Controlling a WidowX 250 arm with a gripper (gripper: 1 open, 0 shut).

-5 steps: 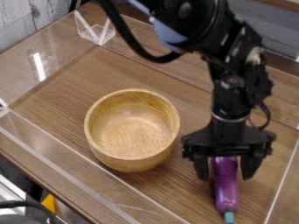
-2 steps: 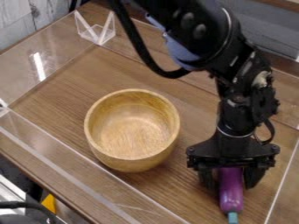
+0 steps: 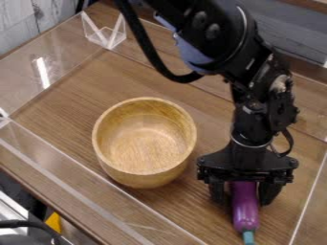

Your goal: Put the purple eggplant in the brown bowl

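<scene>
Lower pincer [image 3: 247, 182] — spread wide — around eggplant [image 3: 246, 211], right of bowl [image 3: 144, 143]; centre over the body, then close gently.

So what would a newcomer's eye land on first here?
Probably the dark, jointed gripper reaching down on the right, its fingers open around the upper part of the glossy purple eggplant, whose teal tip points toward the near edge. Next, likely the round, light-brown wooden bowl, beside them on the left, with nothing in it.
</scene>
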